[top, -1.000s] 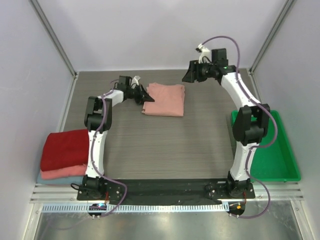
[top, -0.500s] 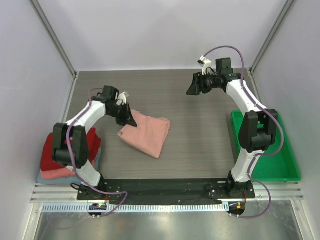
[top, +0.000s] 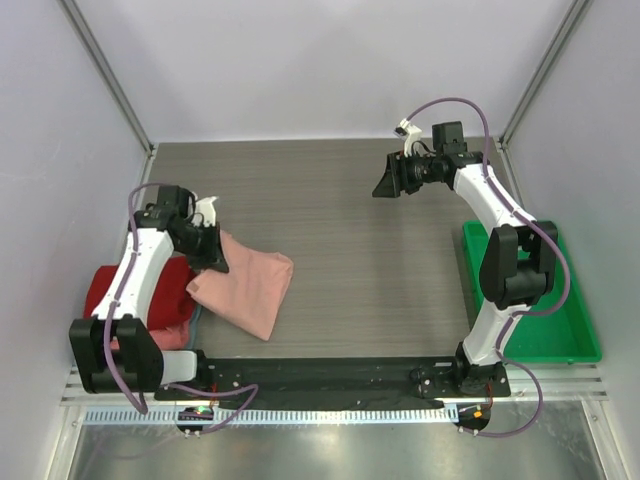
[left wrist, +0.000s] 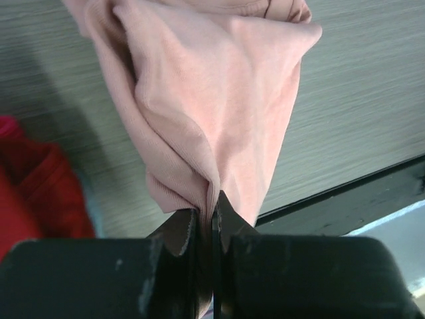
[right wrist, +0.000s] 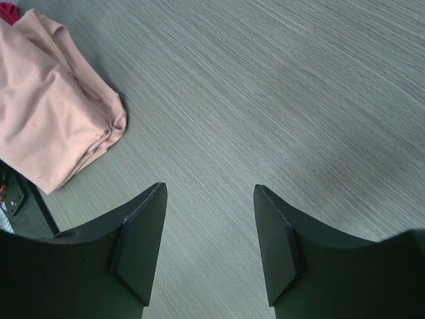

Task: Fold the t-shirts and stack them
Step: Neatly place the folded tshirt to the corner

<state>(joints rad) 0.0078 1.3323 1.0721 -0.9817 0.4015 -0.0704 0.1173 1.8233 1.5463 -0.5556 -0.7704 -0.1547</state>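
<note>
1. Grey wood-grain table (top: pixel 360 270) fills the walled cell, and a green tray (top: pixel 565 335) sits at its right edge.
2. My left claw (left wrist: pixel 214 211) is pinched tight on a bunched corner of the folded dusty-pink t-shirt (top: pixel 248 287), which lies at the near left of the table.
3. That shirt is just beside the dark red t-shirt (top: pixel 105 292) at the left edge.
4. My right claw (right wrist: pixel 209 219) hangs over bare table at the far right, fingers apart, gripping nothing.

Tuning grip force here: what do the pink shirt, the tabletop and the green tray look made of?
Pink t-shirt: soft matte knit, probably cotton; it drapes and creases. Tabletop: grey wood-grain laminate, seemingly; fine streaks. Green tray: likely hard plastic; smooth, slightly glossy.
</note>
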